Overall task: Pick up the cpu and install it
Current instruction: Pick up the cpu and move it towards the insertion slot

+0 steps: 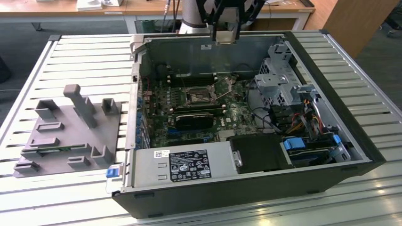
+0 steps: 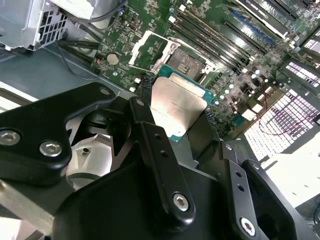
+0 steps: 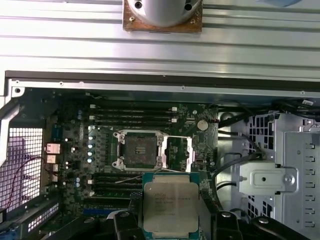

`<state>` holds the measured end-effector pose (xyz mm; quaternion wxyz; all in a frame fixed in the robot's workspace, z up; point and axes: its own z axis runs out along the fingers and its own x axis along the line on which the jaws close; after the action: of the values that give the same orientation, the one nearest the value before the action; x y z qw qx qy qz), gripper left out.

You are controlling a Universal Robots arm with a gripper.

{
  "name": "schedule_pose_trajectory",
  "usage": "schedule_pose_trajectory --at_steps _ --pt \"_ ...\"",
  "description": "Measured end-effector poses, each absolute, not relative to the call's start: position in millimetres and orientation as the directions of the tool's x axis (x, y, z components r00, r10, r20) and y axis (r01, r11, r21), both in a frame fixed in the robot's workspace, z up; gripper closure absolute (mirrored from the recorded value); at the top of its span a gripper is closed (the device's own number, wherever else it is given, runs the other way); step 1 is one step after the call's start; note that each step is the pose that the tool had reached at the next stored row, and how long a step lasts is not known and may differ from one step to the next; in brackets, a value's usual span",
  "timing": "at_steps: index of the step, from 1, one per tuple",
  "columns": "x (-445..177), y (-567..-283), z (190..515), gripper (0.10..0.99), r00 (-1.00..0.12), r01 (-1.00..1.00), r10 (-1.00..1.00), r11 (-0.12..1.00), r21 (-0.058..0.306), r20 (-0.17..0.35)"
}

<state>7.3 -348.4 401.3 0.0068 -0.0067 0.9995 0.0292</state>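
The cpu (image 3: 170, 207), a flat square chip with a silvery metal top and a thin rim, hangs over the motherboard with my gripper (image 3: 172, 222) shut on it. Black fingers (image 3: 125, 222) press its two opposite edges. In the second wrist view the cpu (image 2: 177, 105) sits between the same fingers (image 2: 145, 125), above the board. The black socket (image 3: 137, 150) lies a little beyond the chip with its metal frame (image 3: 177, 152) swung open beside it. In the exterior view my gripper (image 1: 226, 35) is high over the case's back wall, well above the socket (image 1: 197, 96).
The open computer case (image 1: 326, 108) lies on a slatted metal table (image 1: 88, 61). A grey plastic tray with upright posts (image 1: 69, 136) stands at the exterior view's left. A metal drive cage (image 1: 279, 75), cables, a black card (image 1: 197, 120) and the power supply (image 1: 182, 165) surround the socket.
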Motion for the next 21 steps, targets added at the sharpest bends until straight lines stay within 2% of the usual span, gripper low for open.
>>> schedule_pose_trajectory --at_steps 21 --pt "33.1 -344.9 400.8 0.549 -1.0 -0.014 -0.013 0.998 0.058 -0.014"
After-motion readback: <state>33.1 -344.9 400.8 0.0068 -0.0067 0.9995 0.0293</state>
